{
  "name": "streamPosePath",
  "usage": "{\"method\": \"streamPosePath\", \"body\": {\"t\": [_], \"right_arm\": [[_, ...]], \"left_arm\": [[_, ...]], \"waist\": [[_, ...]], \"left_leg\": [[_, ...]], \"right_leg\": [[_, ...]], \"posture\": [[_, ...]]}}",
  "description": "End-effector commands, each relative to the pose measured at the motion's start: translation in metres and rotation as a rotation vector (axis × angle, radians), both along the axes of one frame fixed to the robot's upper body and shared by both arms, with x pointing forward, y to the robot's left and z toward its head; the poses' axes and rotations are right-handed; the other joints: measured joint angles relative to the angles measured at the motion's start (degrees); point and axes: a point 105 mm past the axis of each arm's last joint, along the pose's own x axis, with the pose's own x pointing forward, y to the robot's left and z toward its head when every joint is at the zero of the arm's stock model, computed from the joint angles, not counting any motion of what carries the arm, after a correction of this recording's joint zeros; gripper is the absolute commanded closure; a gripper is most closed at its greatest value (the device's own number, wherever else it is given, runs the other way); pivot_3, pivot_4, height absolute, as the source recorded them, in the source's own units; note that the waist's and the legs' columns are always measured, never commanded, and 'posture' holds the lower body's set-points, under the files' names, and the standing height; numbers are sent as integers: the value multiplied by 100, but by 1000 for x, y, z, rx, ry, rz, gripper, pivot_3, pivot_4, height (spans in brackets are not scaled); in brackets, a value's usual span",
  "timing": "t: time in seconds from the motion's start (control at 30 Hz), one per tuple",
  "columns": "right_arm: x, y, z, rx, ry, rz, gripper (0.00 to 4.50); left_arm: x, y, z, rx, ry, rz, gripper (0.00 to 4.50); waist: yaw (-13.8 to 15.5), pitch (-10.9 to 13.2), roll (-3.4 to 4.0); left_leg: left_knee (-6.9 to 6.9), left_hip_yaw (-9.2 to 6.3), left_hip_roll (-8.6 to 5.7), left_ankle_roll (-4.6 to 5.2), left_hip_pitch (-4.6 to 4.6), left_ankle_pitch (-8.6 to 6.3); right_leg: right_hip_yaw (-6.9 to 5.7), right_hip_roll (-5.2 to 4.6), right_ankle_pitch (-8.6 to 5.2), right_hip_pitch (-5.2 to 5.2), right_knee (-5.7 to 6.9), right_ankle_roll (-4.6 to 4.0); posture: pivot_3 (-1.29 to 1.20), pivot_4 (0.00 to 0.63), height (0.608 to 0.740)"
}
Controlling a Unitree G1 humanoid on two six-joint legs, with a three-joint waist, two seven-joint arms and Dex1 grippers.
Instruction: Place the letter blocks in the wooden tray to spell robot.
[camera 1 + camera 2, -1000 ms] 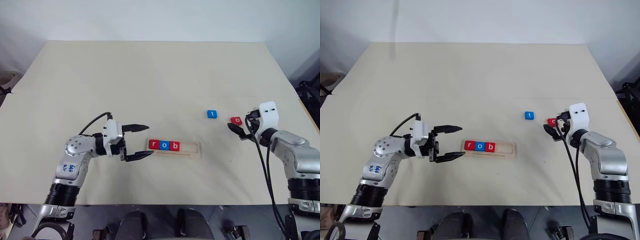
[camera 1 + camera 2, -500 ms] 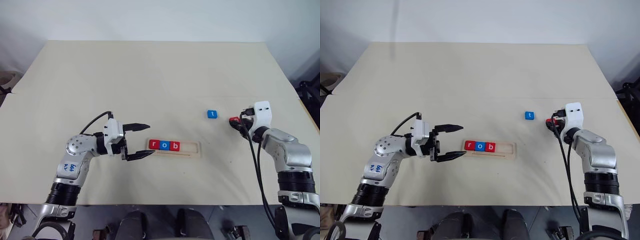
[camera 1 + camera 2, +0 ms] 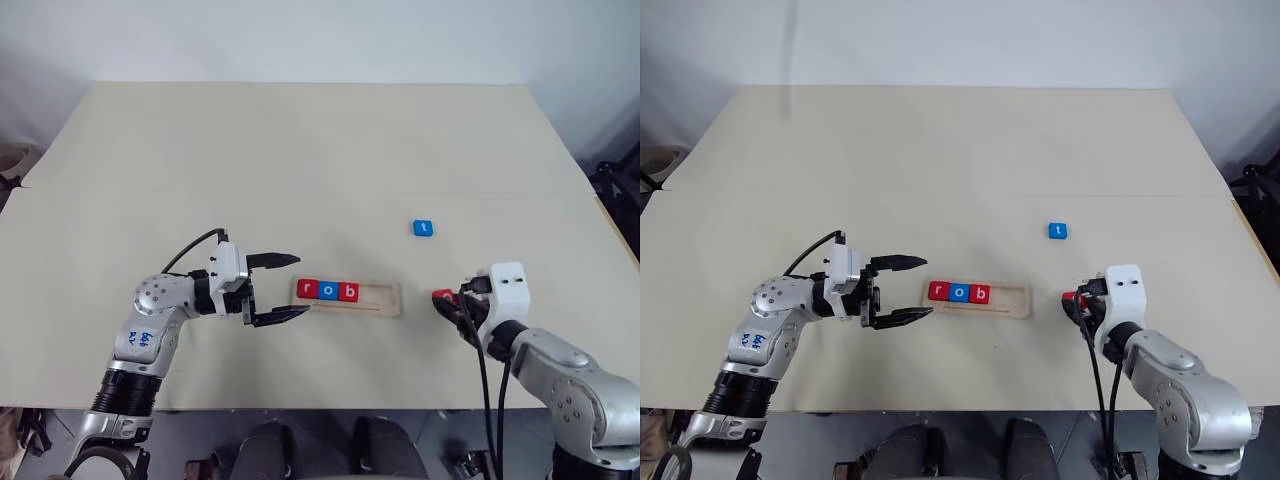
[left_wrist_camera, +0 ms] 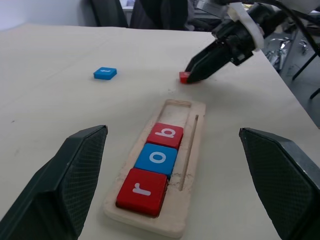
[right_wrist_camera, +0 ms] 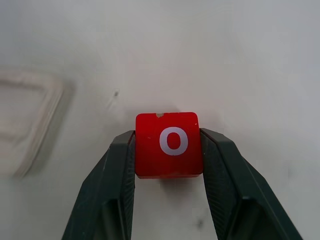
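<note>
- Right gripper [image 5: 168, 150] clamped on a small red rounded-square letter block with a white "o" [image 5: 168, 143], one black finger pressed to each side of the tile.
- Held red block [image 3: 442, 296] just off the right end of the long pale wooden tray [image 3: 388, 297], near it but not touching.
- Blue letter block marked "t" [image 3: 423, 228] flat on the beige table [image 3: 300, 150], beyond the right gripper and well apart from it.
- Left gripper [image 3: 290, 287] spread wide and empty, fingertips just beside the tray's left end.
- Directly ahead of the left gripper, three tiles seated in the tray slot: red "r" [image 4: 142, 189], blue "o" [image 4: 156, 158], red "b" [image 4: 165, 135], touching in a row.
</note>
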Motion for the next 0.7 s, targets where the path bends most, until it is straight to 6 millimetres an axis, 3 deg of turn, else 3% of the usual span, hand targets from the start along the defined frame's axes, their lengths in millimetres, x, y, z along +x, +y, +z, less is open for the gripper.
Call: {"method": "streamPosePath", "body": {"t": [0.03,0.2,0.4,0.5,0.7], "right_arm": [[-4,5,12,13,-54,24,1654],[2,-14,32,-104,-94,233,14],[0,-35,39,-256,-100,605,14],[4,-35,39,-345,-118,785,14],[27,-36,28,-409,-133,1035,14]], "left_arm": [[0,-3,8,-6,-26,-23,0],[0,1,9,2,-32,-15,0],[0,5,9,1,-42,13,0],[-1,6,9,0,-46,24,0],[-8,5,9,-6,-47,29,0]], "waist": [[-2,0,0],[9,0,0],[13,1,-2],[-18,1,-3],[-14,2,-5]], "left_leg": [[-2,0,0,0,0,0],[-2,0,-4,5,1,-3],[-6,5,-4,7,1,-4],[-5,7,-4,7,9,-4],[2,9,-1,5,14,-3]], "right_leg": [[0,1,0,0,0,0],[5,-2,1,4,-9,1],[-2,0,1,11,-23,3],[2,0,2,12,-21,4],[3,-1,2,13,-19,4]], "posture": [[0,150,740],[0,150,740],[0,150,740],[0,150,740],[0,150,740]]}}
